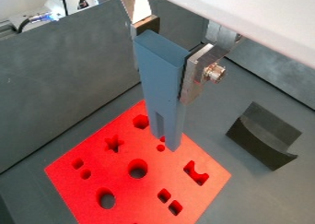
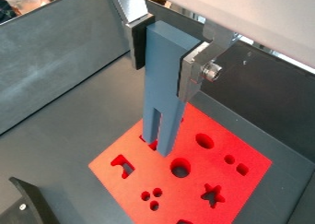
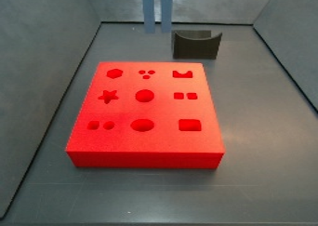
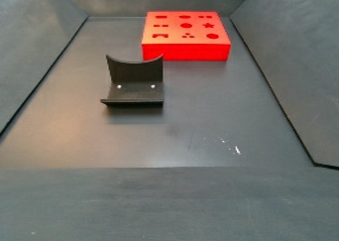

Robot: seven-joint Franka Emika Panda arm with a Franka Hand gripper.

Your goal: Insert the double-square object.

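Note:
My gripper (image 1: 170,53) is shut on the upper end of the double-square object (image 1: 160,89), a tall slate-blue slab held upright with its two thin prongs pointing down. Both wrist views show it between the silver fingers (image 2: 197,66). The prong tips hang above the red board (image 1: 110,168), a flat block with shaped holes, over its part nearest the arm. In a side view only the prongs (image 3: 152,6) show, coming down from above behind the board (image 3: 162,111). The gripper itself is out of both side views.
A dark grey curved block (image 3: 195,44) stands on the dark floor beyond the board; it also shows in a wrist view (image 1: 264,135) and a side view (image 4: 133,81). Grey walls enclose the floor. The board (image 4: 185,53) lies well short of the far wall.

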